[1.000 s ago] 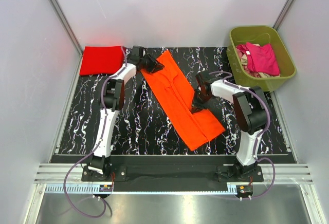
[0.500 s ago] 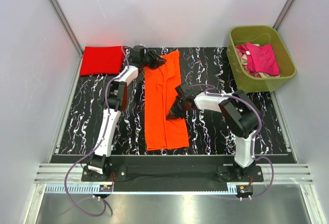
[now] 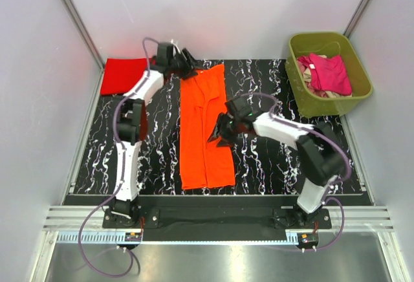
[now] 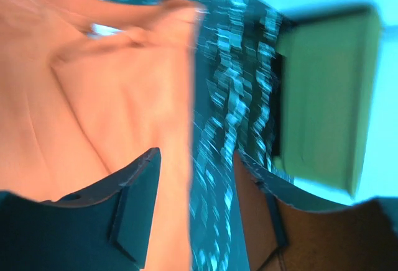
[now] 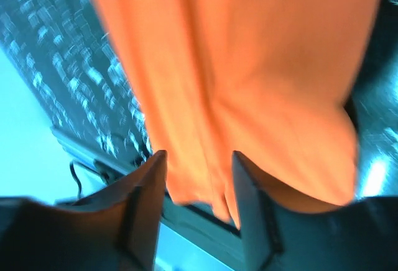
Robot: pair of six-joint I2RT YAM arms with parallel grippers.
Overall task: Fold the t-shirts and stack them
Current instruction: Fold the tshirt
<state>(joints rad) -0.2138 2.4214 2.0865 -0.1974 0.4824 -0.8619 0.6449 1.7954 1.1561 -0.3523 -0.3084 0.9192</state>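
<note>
Well, the tub [image 3: 330, 106] holds a magenta t-shirt [image 3: 331, 74], maybe beige below; left pincer [image 4: 196, 154], right pincer [image 5: 199, 156] agape.

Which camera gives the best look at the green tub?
The top external view: the green tub shows whole and sharp, with a pink shirt lying inside. The left wrist view catches the tub only as a blurred green block. The right wrist view does not show it.

You have bare black marbled tabletop [image 3: 155, 152] at 8 and 4 o'clock. The olive-green plastic tub [image 3: 323, 106] blocks 2 o'clock, the folded red cloth shirt [image 3: 116, 75] blocks 10 o'clock, and the long bright orange cloth shirt [image 3: 204, 127] fills the middle.
</note>
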